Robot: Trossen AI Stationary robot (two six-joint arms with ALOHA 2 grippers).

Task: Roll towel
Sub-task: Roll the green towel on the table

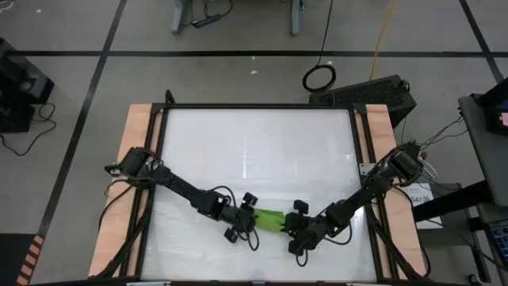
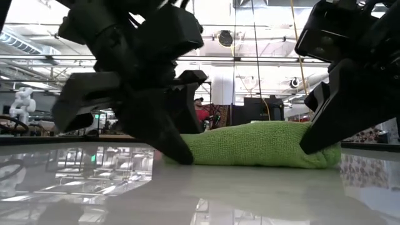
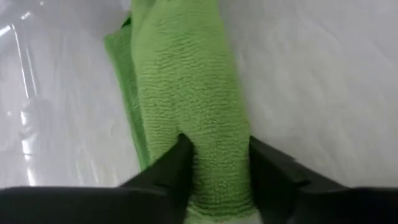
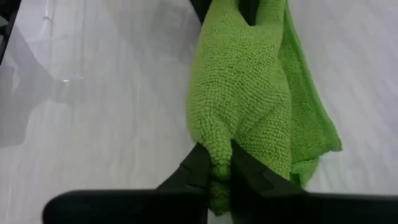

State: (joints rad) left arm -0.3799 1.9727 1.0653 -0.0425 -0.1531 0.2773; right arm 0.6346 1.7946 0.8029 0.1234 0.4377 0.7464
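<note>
Low at the frame's centre, one rolled towel point(image 1: 271, 219) lies on the desk point(image 1: 254, 143); left gripper point(image 1: 255, 217) jaws straddle one end, right gripper point(image 1: 290, 225) jaws pinch the other.

A white glossy table top point(image 1: 262, 159) with a dark frame and pale wooden side boards point(image 1: 131, 159) stands on a grey floor point(image 1: 238, 79) crossed by dark tape lines. On the floor beyond the far edge lie a coiled black cable point(image 1: 319, 78) and a black box point(image 1: 369, 94), with grey metal table legs point(image 1: 184, 16) farther off and a yellow cord point(image 1: 385, 32) running away from the table. Seen level across the table, the room is a bright open hall with ceiling beams point(image 2: 37, 59), a white figure point(image 2: 24, 100) at far left and a person in red point(image 2: 201, 111) in the distance.
</note>
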